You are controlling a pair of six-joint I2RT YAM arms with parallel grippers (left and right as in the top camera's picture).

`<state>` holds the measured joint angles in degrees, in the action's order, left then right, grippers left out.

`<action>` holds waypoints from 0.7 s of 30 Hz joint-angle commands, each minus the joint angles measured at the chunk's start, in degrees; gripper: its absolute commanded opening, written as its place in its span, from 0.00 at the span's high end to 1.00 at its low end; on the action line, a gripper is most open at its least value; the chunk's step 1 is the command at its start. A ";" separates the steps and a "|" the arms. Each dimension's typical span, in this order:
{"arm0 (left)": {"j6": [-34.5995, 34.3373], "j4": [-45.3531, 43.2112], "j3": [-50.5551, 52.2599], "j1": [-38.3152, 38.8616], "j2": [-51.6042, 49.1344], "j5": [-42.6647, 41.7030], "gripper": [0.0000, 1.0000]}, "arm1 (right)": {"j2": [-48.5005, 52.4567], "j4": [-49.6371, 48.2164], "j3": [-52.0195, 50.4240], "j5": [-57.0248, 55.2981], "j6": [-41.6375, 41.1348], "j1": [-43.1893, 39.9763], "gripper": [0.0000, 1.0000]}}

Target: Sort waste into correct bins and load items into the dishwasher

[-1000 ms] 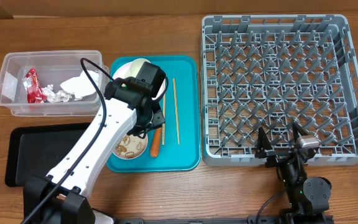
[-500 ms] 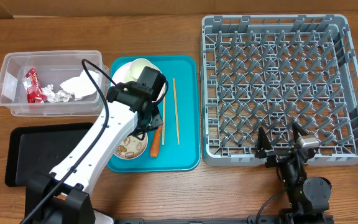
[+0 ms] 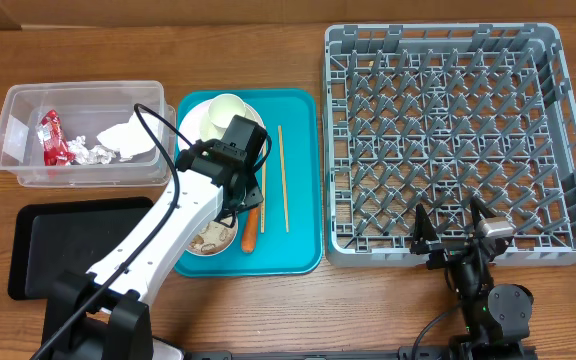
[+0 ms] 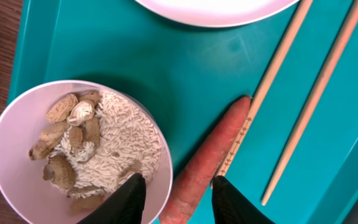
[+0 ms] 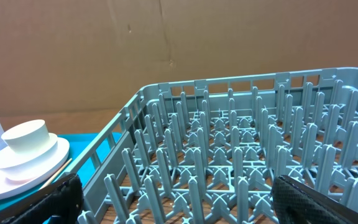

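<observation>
- Left gripper: jaws parted, hovering above the lower end of the orange carrot, not clamped on it
- The carrot lies on the teal tray at the lower centre of the wrist view, just beside the white bowl of rice scraps, with one chopstick lying alongside its upper end
- Right gripper: spread wide and empty, at the bottom edge of the grey dish rack, lower right of the overhead view
- Clear tub, upper left, holds the red wrapper and the napkin
</observation>
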<state>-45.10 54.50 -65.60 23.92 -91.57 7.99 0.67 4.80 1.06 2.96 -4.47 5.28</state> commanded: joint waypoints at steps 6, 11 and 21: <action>-1.44 -2.01 3.41 0.09 -1.70 0.81 0.61 | -0.50 -0.20 -0.59 -0.28 -0.07 -0.22 0.00; -1.42 -2.73 3.41 0.09 -3.74 0.72 0.61 | -0.50 -0.20 -0.59 -0.28 -0.07 -0.22 0.00; -1.40 -3.50 3.43 -0.02 -6.32 -1.95 0.61 | -0.50 -0.20 -0.59 -0.28 -0.07 -0.22 0.00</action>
<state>-45.17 51.27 -62.92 23.92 -95.61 7.05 0.67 4.78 1.06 2.94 -4.47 5.28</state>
